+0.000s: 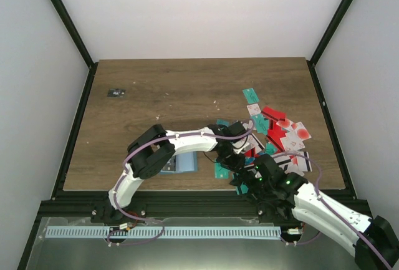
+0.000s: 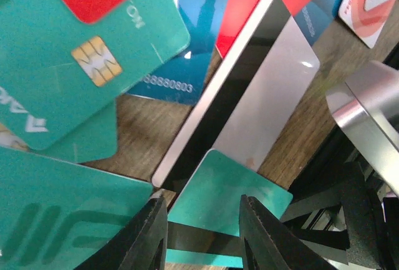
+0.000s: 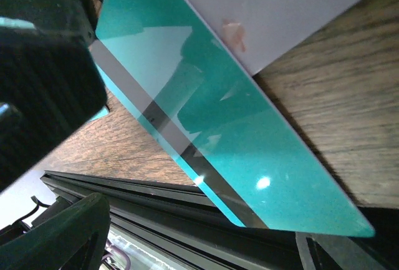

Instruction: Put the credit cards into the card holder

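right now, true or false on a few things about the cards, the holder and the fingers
1. The left fingers are part open over a teal card. True.
2. The holder lies on top of the pile. False: it lies on the table, left of the pile, under the left arm.
3. A black object sits far left, apart from the pile. True.
4. The right fingers are shut on a red card. False: they stand open beside the teal card.
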Tool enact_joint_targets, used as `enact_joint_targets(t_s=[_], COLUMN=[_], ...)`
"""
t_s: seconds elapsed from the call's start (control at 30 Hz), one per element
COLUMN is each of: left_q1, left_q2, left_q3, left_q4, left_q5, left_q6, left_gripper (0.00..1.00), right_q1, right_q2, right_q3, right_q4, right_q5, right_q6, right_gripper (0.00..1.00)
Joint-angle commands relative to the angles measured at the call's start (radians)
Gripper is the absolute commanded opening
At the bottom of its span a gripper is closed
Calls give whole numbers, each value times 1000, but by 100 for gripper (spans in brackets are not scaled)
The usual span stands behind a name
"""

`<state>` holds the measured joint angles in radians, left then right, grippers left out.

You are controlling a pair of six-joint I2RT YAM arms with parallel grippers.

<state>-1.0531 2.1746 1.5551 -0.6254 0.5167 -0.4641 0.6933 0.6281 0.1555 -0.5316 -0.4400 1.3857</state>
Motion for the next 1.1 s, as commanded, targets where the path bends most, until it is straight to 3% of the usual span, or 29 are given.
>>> enact_joint_targets(t_s=[0.0,0.2,0.47,0.87,1.07], left_q1=[-16,-18,-20,-20,-20], left_q2=[28,31,40,45,47], left_q3=[-25,-25,-30,-29,-29], left_q4=[-25,-25,-26,-17,-13], left_q5=[-7,-5,-2,3,6], left_q6=[7,7,7,1,-1], left_gripper=[34,34,34,34,34], right_q1=[-18,-21,-23,-23,-23], right_q2=[2,-1,-8,-23,-36], right_q3=[-27,-30,-5,42,62], right_q4=[53,49,30,-36,-67], right_q5=[74,90,89,94,95], right_q6=[-17,-17,-28,-51,-56], right_gripper=[81,72,49,23,18])
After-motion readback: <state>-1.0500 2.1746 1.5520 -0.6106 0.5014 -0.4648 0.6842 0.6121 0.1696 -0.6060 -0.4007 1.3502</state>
